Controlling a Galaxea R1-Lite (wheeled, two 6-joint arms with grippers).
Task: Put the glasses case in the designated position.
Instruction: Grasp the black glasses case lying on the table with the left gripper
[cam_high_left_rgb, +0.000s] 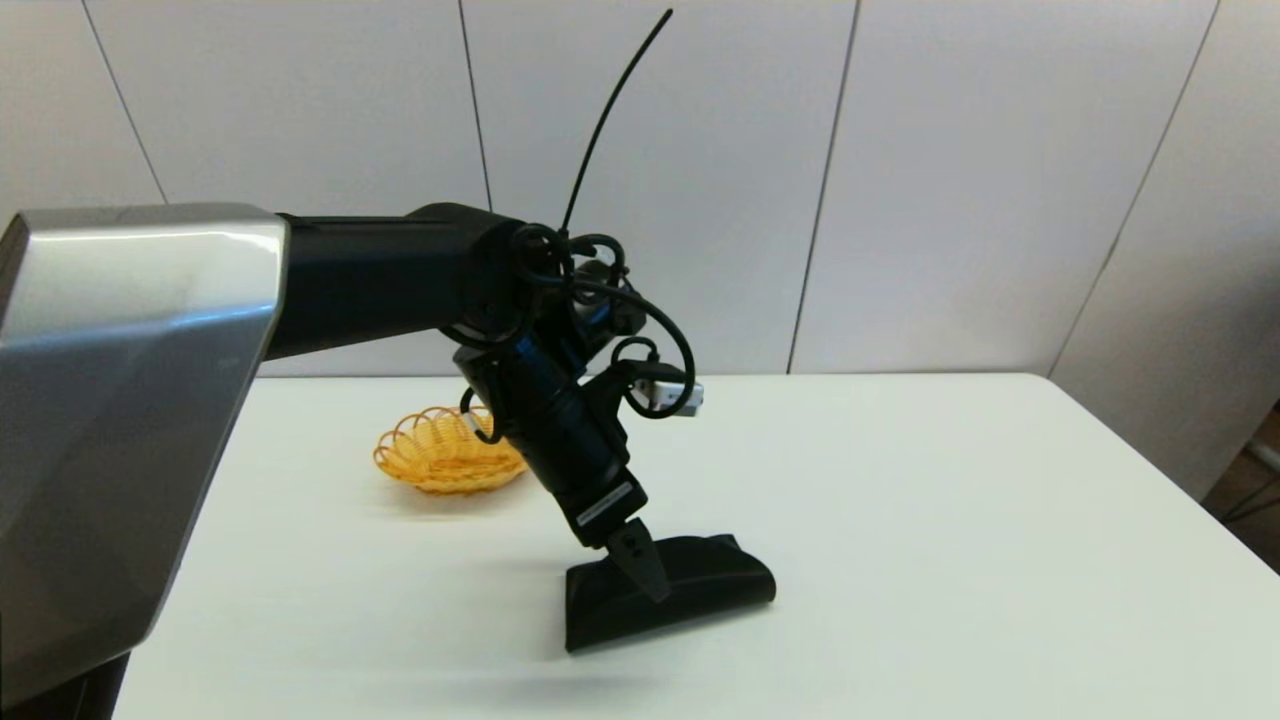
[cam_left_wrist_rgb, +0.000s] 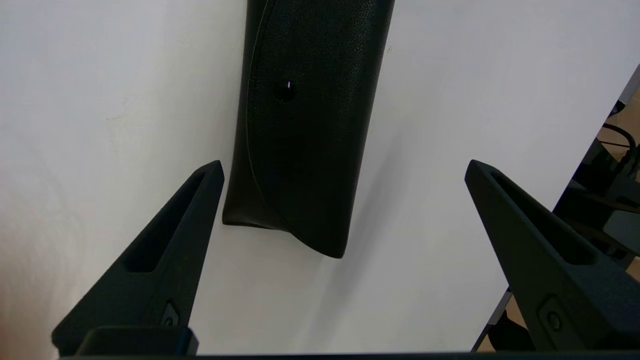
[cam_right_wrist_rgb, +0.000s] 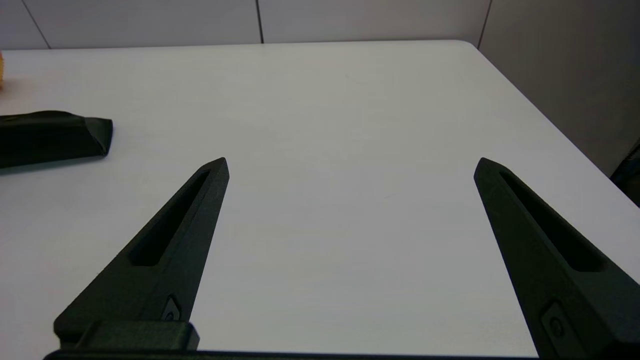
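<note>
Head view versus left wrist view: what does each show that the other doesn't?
Only the head view shows the orange wicker basket behind the left arm, and that the left gripper hangs over the glasses case. Only the left wrist view shows the left gripper open wide, neither finger touching the case, plus the flap's snap button. Both show the case lying flat on the white table.

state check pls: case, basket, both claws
glasses case: flap closed, lying flat on the table, not gripped
left claw: open, above the case's end, fingers clear of it
right claw: open, empty, over bare table
wicker basket: upright, nothing visible inside
</note>
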